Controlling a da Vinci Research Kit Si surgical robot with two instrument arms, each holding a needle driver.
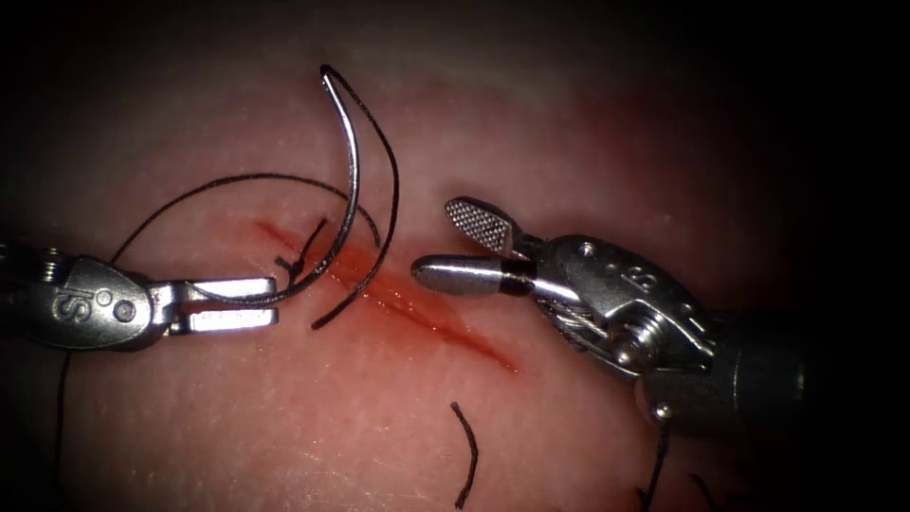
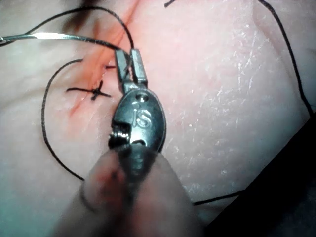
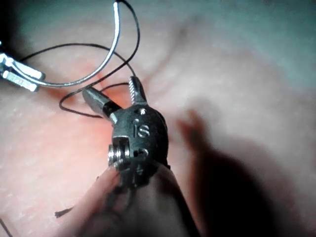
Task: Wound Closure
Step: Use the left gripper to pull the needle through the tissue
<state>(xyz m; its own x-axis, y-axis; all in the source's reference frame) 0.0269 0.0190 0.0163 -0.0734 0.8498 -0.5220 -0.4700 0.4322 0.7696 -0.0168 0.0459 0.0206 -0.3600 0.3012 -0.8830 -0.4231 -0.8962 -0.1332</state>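
My left tool [image 1: 273, 301] lies left of the cut [image 1: 417, 313], jaws shut on the curved needle [image 1: 353, 180] near its pointed end. The needle arcs up over the cut to its rear end, clear of the tissue [image 1: 569, 142]. Black thread [image 1: 391, 190] runs from that rear end back down across the cut. A tied stitch [image 1: 290, 265] sits at the cut's left end. My right tool [image 1: 438, 245] hovers right of the cut, jaws open and holding nothing. The left wrist view has the left tool [image 2: 131, 61], needle [image 2: 59, 37] and stitch [image 2: 96, 91]. The right wrist view has the right tool [image 3: 112, 90] beside the needle [image 3: 101, 69].
A loop of thread [image 1: 237, 178] arches over the tissue left of the cut. A short cut end of thread [image 1: 467, 455] lies on the near tissue. Red fluid stains the cut's edges. The left tool's jaws [image 3: 19, 75] appear in the right wrist view.
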